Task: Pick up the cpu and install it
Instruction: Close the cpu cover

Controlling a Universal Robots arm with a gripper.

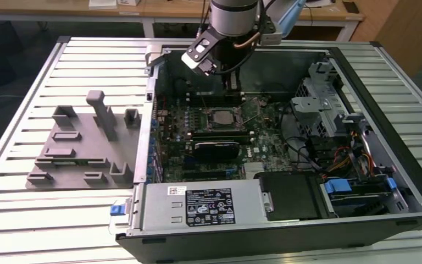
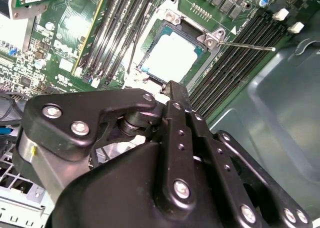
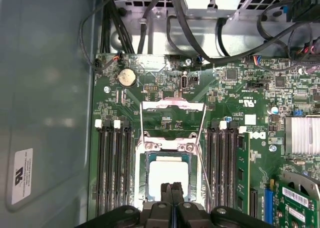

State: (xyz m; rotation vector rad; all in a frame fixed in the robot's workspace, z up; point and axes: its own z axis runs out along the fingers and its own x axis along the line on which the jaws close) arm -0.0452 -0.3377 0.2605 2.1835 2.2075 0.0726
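Note:
The cpu lies flat in the motherboard socket, its pale silvery top facing up; it also shows in the second wrist view and in the exterior view. The socket's metal load plate is swung open beside it, and the thin lever stands free. My gripper hovers just above the cpu's edge with its two black fingers pressed together and nothing between them. In the exterior view the gripper hangs inside the open computer case, over the socket.
A grey plastic holder tray sits on the slatted table at the exterior view's left. Inside the case are memory slots on both sides of the socket, a power supply, a drive cage and loose cables.

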